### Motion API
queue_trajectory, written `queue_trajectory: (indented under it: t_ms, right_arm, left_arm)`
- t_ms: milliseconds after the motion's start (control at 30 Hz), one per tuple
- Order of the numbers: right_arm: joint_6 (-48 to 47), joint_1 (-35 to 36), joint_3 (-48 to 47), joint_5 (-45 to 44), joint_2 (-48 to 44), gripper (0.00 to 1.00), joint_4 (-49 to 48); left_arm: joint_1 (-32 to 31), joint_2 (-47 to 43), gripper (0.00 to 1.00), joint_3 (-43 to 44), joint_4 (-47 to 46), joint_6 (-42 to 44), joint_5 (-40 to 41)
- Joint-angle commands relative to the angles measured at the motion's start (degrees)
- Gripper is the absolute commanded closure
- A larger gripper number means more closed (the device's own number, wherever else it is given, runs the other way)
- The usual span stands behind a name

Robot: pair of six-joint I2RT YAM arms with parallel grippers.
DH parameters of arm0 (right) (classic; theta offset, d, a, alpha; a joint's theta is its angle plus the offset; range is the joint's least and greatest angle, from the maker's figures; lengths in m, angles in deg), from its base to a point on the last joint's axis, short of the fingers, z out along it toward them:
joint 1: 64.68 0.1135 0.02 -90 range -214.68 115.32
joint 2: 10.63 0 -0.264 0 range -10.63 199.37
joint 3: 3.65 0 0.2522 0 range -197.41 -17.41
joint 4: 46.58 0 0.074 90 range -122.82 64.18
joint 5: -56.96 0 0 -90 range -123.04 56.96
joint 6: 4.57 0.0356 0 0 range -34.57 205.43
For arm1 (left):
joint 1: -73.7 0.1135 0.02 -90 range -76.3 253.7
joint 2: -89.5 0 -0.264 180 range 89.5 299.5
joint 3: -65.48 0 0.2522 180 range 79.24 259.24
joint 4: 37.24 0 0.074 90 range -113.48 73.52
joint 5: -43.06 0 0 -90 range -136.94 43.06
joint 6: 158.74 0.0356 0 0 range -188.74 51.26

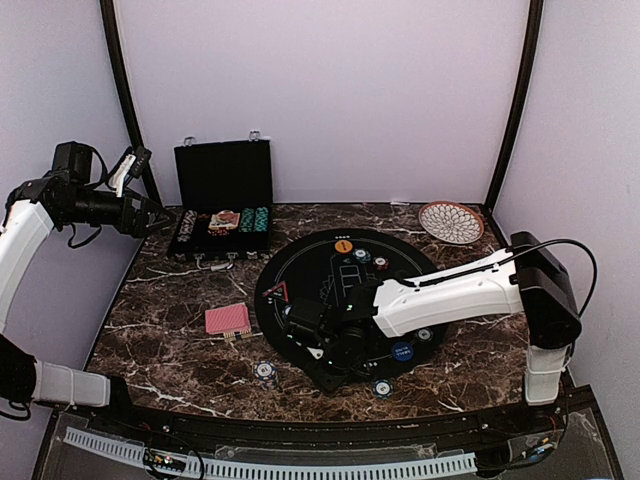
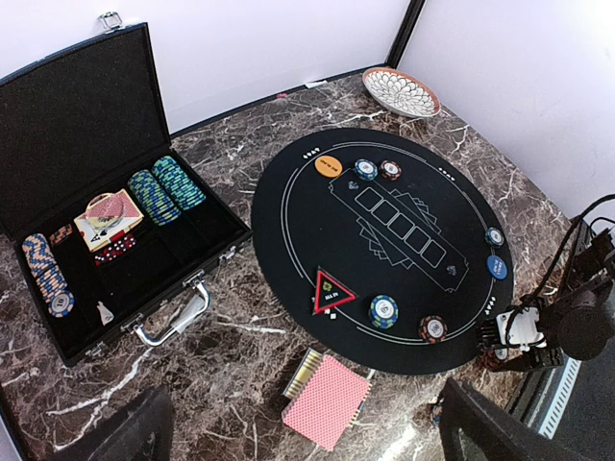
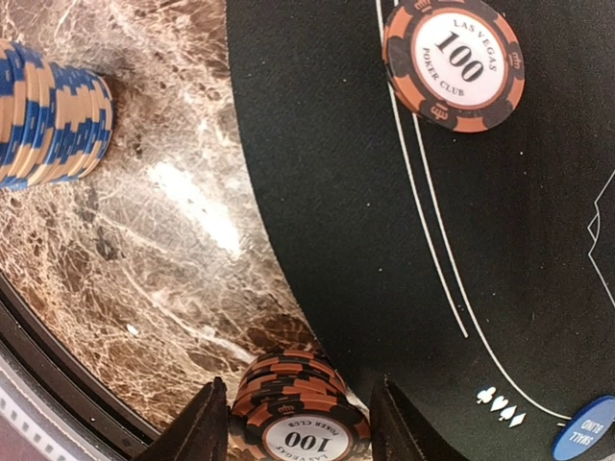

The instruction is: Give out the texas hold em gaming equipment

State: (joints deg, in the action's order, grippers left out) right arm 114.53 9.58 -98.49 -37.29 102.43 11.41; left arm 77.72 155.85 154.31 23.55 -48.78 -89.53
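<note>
My right gripper is low at the black mat's front edge, its fingers part open around a leaning stack of orange-and-black 100 chips resting on the marble. A single 100 chip lies on the mat, and a blue-and-tan chip stack stands on the marble. My left gripper is open and empty, high at the far left. The red-backed card deck lies left of the mat. The red triangle, orange disc and blue disc lie on the mat.
The round black mat fills the table's middle. An open black case with chip rows and cards stands at the back left. A patterned plate sits at the back right. Small chip stacks stand by the front edge.
</note>
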Motion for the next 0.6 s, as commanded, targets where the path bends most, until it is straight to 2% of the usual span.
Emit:
queue_trajectory:
  t_ms: [0,333,567]
  right_arm:
    - [0.0,0.2,0.8,-0.3,0.6,0.5,-1.1]
    - [-0.1,0.1,1.6,-0.2,0.8,0.46,-1.3]
    - [-0.1,0.1,1.0,-0.4,0.2,0.58,-0.8]
  left_arm:
    - [0.2,-1.3,0.01,0.2,2.0,0.8,-0.7]
    - [0.2,-1.5,0.01,0.3,2.0,0.8,-0.4]
    - [0.2,-1.4,0.01,0.2,2.0,0.9,-0.4]
